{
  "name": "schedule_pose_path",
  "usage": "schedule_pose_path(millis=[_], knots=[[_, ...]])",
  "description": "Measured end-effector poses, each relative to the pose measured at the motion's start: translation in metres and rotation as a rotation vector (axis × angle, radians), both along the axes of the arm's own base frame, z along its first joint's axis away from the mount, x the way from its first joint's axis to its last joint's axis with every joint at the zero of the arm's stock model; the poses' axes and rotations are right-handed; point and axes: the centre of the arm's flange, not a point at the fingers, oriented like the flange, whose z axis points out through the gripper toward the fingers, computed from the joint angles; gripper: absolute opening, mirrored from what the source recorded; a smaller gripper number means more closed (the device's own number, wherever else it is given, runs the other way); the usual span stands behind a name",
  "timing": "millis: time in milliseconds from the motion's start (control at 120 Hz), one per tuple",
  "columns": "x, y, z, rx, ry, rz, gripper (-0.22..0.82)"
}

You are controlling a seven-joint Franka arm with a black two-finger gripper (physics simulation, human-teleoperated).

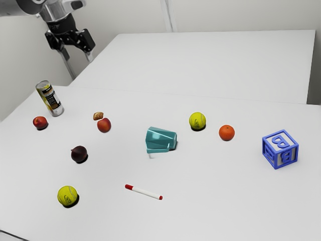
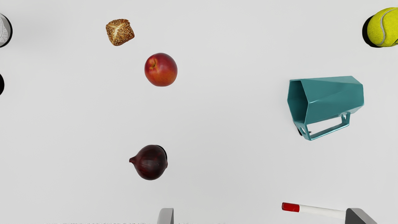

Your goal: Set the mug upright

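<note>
- Hanging above the table [image 1: 210, 216], the gripper [image 1: 78, 56] is wide open and empty.
- The mug [image 1: 160, 138] lies on its side, below and well apart from the gripper.
- Its slanting sides could make a grip slip; its handle [image 2: 330, 130] might snag during turning.

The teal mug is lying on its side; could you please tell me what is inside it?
Inside the mug, the shaded inner wall is visible, no contents in sight; the deeper part is covered by its outer side.
</note>
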Motion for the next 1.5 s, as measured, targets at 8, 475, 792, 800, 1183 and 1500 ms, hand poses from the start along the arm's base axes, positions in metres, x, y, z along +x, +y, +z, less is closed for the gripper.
schedule_pose_path(millis=[8,475,792,800,1183,1500], knots=[[0.0,0.0,0.0,-0.004,0.002,0.0,0.6],[0.043,0.043,-0.248,-0.739,0.108,0.191,0.6],[0.034,0.044,-0.354,-1.046,-0.023,0.205,0.6],[0.034,0.044,-0.355,-1.048,-0.026,0.203,0.6],[0.027,0.024,-0.408,-1.123,-0.11,0.108,0.6],[0.025,-0.004,-0.423,-1.178,-0.169,0.055,0.6]])
